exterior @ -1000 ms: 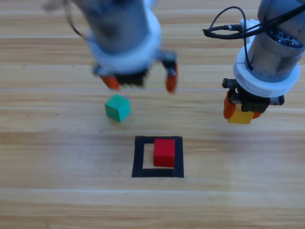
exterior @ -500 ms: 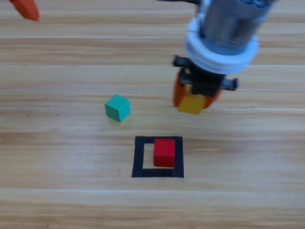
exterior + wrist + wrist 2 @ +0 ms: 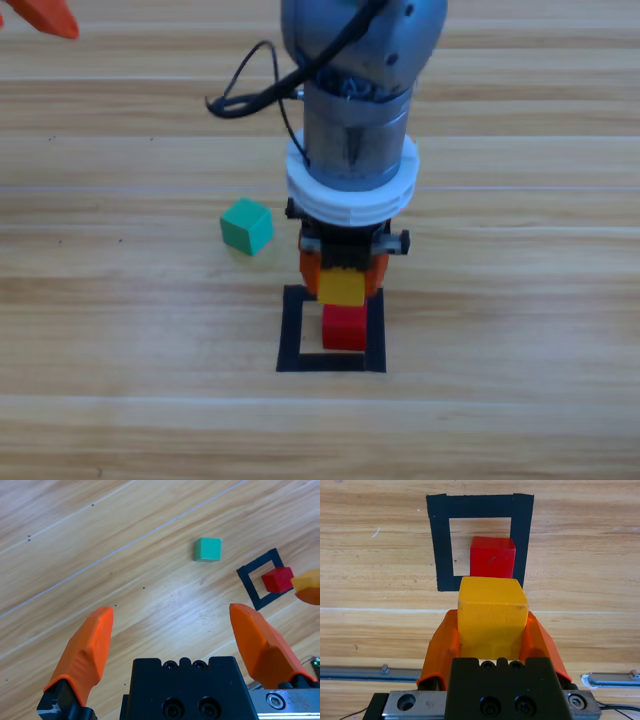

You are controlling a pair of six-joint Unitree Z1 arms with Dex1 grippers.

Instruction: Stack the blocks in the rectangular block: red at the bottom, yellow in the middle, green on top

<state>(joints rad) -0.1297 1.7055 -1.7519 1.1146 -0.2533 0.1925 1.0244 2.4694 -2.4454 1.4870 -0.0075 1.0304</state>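
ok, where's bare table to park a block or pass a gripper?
Bare wood: below the tape outline, right of the right gripper, left of the green cube. Crowded: inside the outline, red cube with yellow cube held just behind. Left gripper sits top-left.

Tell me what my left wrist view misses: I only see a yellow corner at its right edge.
Observer: That is the small matte yellow cube, clamped between the right gripper fingers.
Operator: Report where it sits relative to the red cube.
Observer: High view puts it at the black tape square's far edge, overlapping the small red cube's far side.
Operator: Confirm my own arm's spot.
Observer: Only a left gripper finger shows, top-left corner.
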